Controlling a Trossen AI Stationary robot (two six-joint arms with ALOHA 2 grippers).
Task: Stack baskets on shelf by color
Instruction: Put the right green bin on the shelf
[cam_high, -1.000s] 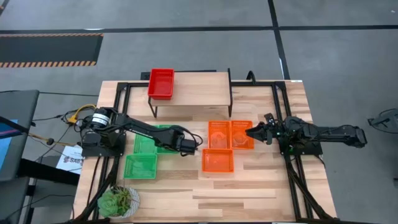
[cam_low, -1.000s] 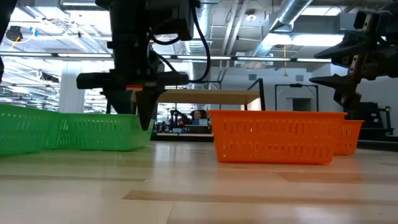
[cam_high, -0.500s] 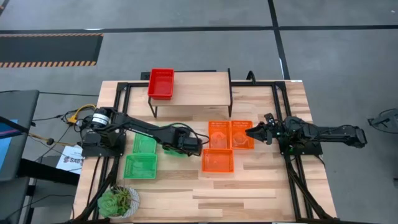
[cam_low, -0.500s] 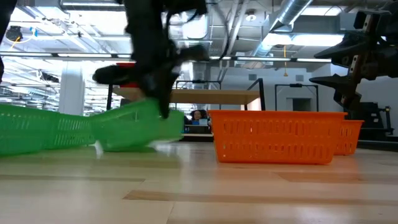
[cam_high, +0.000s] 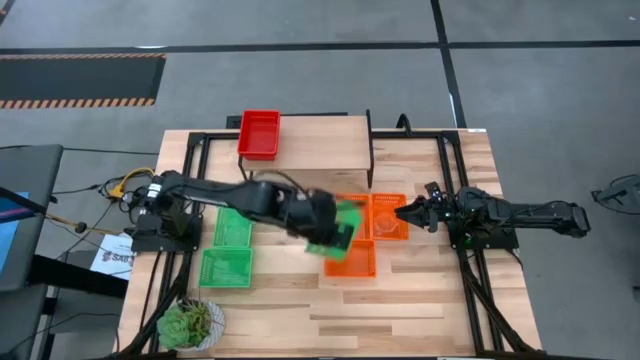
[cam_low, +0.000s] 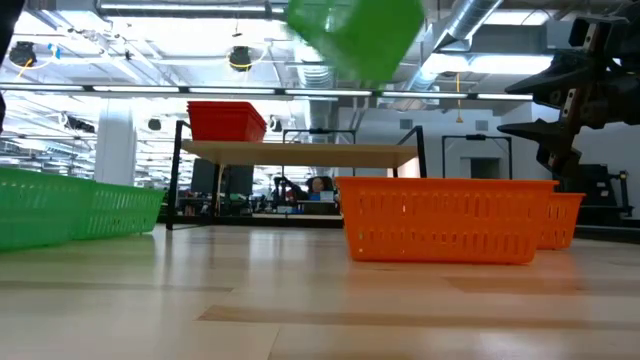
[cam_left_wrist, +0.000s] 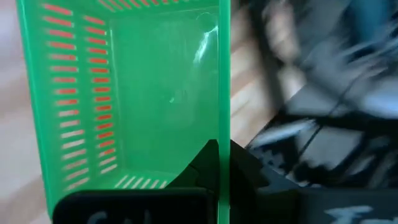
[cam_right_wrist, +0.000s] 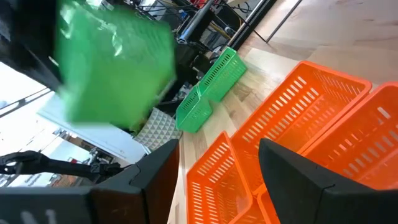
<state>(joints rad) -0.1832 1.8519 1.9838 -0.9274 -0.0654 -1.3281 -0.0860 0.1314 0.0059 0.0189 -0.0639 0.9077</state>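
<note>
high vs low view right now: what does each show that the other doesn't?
High only: the left gripper shut on the lifted green basket, the plant and all three orange baskets. Low only: the green basket's clearance above the table, and the room behind. Both: the red basket on the shelf and the right gripper waiting by the orange baskets.

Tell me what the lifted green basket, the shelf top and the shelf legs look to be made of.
Green basket, clamped at its rim by the left gripper: likely thin translucent plastic, since orange shows through its slotted walls and the base has a sheen.
Shelf top: pale wood or wood laminate, matte, with faint grain.
Shelf legs: thin black bars, probably painted metal.
</note>
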